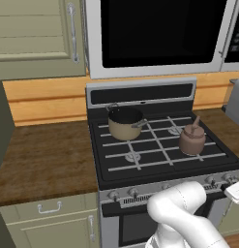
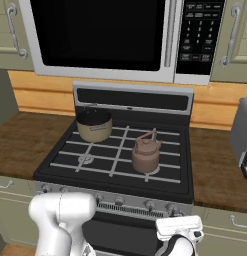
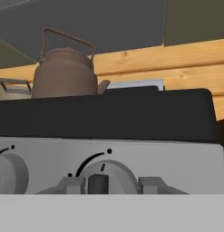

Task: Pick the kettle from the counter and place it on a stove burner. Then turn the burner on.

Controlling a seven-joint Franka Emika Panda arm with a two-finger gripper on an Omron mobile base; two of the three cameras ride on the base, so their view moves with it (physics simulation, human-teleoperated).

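Note:
The copper-coloured kettle [image 1: 192,139] [image 2: 146,152] [image 3: 64,74] stands upright on the front right stove burner [image 2: 158,170] of the black cooktop, with nothing holding it. My gripper [image 3: 111,185] is low at the stove's front panel, below the kettle. It is open, and its fingers [image 3: 70,185] stand either side of a round control knob [image 3: 104,172] without touching the knob's dark bar. My white hand [image 1: 235,191] [image 2: 178,226] is at the stove's front right. The dark wood counter [image 1: 43,160] [image 2: 217,170] flanks the stove.
A tan saucepan [image 1: 125,123] [image 2: 94,125] sits on the back left burner. Another knob [image 3: 9,174] is to the left of the one between my fingers. A grey toaster [image 2: 243,135] stands on the right counter, and a microwave [image 2: 100,35] hangs above the stove.

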